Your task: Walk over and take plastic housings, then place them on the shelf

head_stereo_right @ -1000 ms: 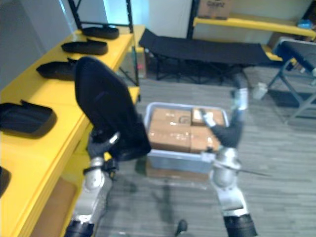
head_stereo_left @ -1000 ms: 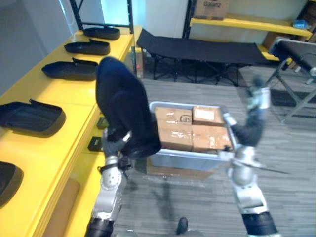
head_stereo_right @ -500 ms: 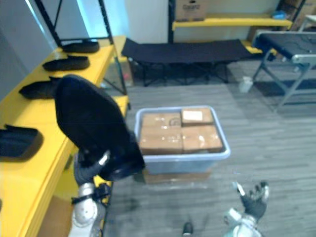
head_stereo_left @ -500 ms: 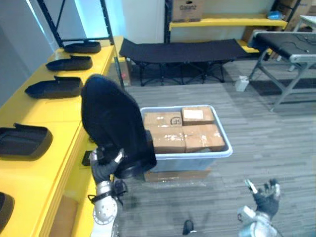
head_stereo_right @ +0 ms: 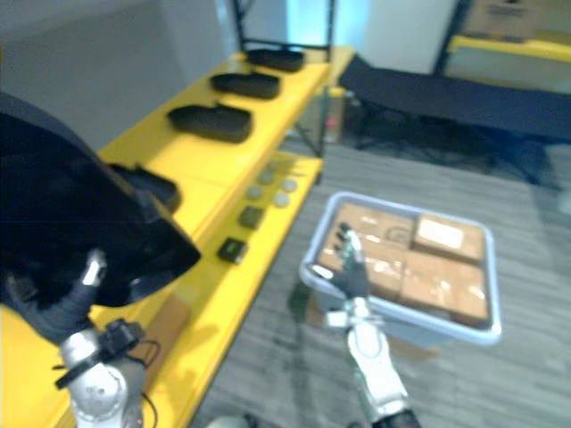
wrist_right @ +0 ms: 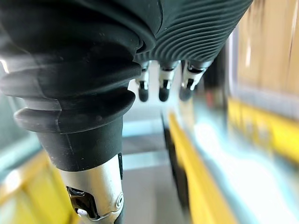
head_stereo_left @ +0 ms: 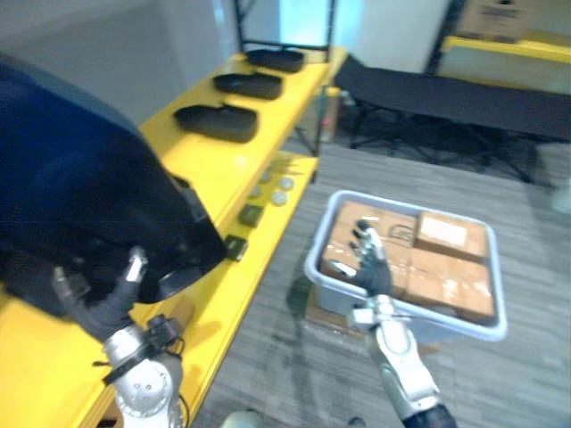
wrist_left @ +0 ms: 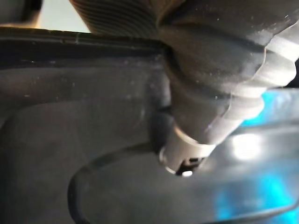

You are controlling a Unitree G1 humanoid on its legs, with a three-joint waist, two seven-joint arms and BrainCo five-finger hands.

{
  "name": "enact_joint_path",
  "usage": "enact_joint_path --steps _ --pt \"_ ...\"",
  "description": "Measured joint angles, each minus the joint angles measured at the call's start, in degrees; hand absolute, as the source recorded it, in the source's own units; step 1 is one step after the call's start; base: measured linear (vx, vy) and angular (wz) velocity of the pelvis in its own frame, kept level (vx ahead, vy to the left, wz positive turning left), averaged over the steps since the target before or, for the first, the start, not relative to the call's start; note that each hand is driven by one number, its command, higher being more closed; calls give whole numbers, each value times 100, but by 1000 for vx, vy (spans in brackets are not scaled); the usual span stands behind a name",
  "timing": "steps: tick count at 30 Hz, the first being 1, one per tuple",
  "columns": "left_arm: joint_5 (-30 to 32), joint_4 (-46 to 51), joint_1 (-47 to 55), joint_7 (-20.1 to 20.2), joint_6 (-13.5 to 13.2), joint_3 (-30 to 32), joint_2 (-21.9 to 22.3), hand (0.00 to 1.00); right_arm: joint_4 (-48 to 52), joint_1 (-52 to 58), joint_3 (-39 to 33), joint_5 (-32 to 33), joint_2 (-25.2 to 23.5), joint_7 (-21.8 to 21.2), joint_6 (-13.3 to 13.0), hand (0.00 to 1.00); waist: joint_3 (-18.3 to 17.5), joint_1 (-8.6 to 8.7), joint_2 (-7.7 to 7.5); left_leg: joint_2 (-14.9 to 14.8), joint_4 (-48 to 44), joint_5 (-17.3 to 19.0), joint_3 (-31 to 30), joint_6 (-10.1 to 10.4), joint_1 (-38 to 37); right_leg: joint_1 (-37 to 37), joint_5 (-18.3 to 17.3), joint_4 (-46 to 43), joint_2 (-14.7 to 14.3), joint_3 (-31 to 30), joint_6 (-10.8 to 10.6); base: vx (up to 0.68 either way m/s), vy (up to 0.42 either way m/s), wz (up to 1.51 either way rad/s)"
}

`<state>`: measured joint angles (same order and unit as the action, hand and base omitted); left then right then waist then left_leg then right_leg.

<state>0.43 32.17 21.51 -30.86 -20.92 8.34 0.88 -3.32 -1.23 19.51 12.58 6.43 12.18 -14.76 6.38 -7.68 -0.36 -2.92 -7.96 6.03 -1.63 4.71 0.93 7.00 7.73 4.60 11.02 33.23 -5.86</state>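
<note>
A large black plastic housing [head_stereo_left: 89,196] fills the left side of the eye views, held up above the yellow shelf [head_stereo_left: 241,165]. My left hand [head_stereo_left: 100,301] grips its lower edge from beneath, fingers curled onto it; the left wrist view has the housing's dark inner surface [wrist_left: 70,140] pressed close to the thumb [wrist_left: 187,149]. Three more black housings [head_stereo_left: 217,120] lie in a row along the shelf's far end. My right hand [head_stereo_left: 370,266] hovers open with straight fingers [wrist_right: 161,88] in front of the grey bin, holding nothing.
A grey bin [head_stereo_left: 321,267] packed with cardboard boxes [head_stereo_left: 419,259] stands on the floor to the right of the shelf. Small dark parts [head_stereo_left: 251,214] lie on the shelf's lower level. A black folding cot [head_stereo_left: 446,89] stands at the back.
The camera has turned left toward the shelf, so the housing looms larger at left. My right hand has come down in front of the bin.
</note>
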Motion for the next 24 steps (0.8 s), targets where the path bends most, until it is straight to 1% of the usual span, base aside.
enact_joint_path --steps 2,3,4,5,6,8,10,12,13,14,15,16,17,19,20,22,23,24 --pt "-8 101 173 17 -18 222 23 100 -24 -102 185 1 -90 -72 -3 0 37 -163 -71 57 1 -10 -159 -16 -6 108 -7 0 49 158 -9 22 87 43" --pt "-7 199 315 55 -21 429 29 100 -28 -221 348 19 -198 -131 -6 0 59 -275 -167 99 3 -12 -211 -21 7 120 -44 -1 92 161 -52 12 78 23" --pt "-5 226 364 64 -21 513 35 100 -44 -271 416 20 -237 -153 -6 0 65 -297 -219 122 2 -11 -223 -23 13 123 -72 -1 114 164 -83 16 75 13" --pt "-3 239 436 99 -21 642 84 100 -94 -330 511 111 -304 -263 -7 0 76 -333 -269 160 -6 -6 -234 -34 15 144 -149 -2 147 165 -108 16 36 7" --pt "-3 240 512 134 -21 696 193 100 -184 -364 614 241 -332 -359 -12 0 75 -351 -289 179 -36 15 -234 -60 4 177 -189 -5 166 168 -144 17 31 6" --pt "24 243 589 151 -23 715 308 100 -252 -358 719 245 -331 -423 -12 0 80 -386 -280 176 -67 41 -229 -63 -29 199 -257 -76 174 175 -100 5 16 1" --pt "64 243 613 172 -28 782 363 100 -268 -351 791 239 -310 -470 -11 0 92 -390 -259 180 -85 69 -231 -61 -40 200 -312 -149 175 198 -101 -2 16 0" --pt "68 243 593 169 -31 883 374 100 -265 -323 822 239 -312 -470 -4 0 105 -361 -234 174 -142 130 -244 -106 48 222 -384 -182 171 305 -103 -29 -1 18" --pt "66 243 525 174 -60 898 362 100 -228 -226 762 233 -310 -474 8 0 95 -277 -234 157 -198 176 -168 -141 166 251 -401 -182 185 490 -113 -6 -12 89" --pt "71 240 368 238 -151 890 349 100 -131 -44 585 228 -308 -461 35 0 78 -96 -262 -48 -320 145 346 -182 364 328 -419 -184 211 854 -124 18 -4 115" --pt "82 236 263 258 -213 861 348 100 -97 59 463 228 -293 -454 46 0 73 -45 -256 -164 -382 35 642 -164 449 346 -410 -210 228 1002 -136 46 55 125" --pt "127 237 54 263 -337 783 349 100 -92 222 262 227 -234 -438 121 0 104 -36 -209 -193 -388 -107 847 -22 496 317 -377 -308 308 1123 -189 44 140 71" --pt "198 241 -85 195 -449 736 345 100 -145 285 112 211 -166 -419 160 0 152 -105 -160 -93 -335 -155 829 -75 498 291 -377 -393 414 1117 -191 37 173 47" --pt "299 241 -208 77 -460 667 262 100 -155 333 -35 42 -150 -355 160 0 163 -95 -151 17 -244 -193 834 -133 457 292 -387 -457 546 1098 -177 22 166 15" --pt "325 230 -252 41 -461 624 166 100 -152 336 -141 15 -158 -372 104 0 170 -70 -154 68 -183 -209 838 -158 402 289 -444 -560 605 1081 -88 22 137 10" --pt "427 195 -337 57 -469 545 77 100 -133 389 -303 16 -201 -455 -25 0 172 -14 -162 80 -109 -222 776 -181 399 253 -657 -760 629 950 166 -2 78 21" --pt "456 130 -407 65 -485 461 -96 100 -62 457 -424 12 -233 -485 -110 0 175 71 -212 116 -23 -254 656 -202 401 192 -981 -959 642 645 302 -23 26 48" --pt "452 -13 -519 119 -512 384 -271 100 54 563 -562 12 -240 -503 -204 0 192 120 -251 162 36 -299 509 -197 414 96 -1230 -1138 625 324 246 -22 -9 55"
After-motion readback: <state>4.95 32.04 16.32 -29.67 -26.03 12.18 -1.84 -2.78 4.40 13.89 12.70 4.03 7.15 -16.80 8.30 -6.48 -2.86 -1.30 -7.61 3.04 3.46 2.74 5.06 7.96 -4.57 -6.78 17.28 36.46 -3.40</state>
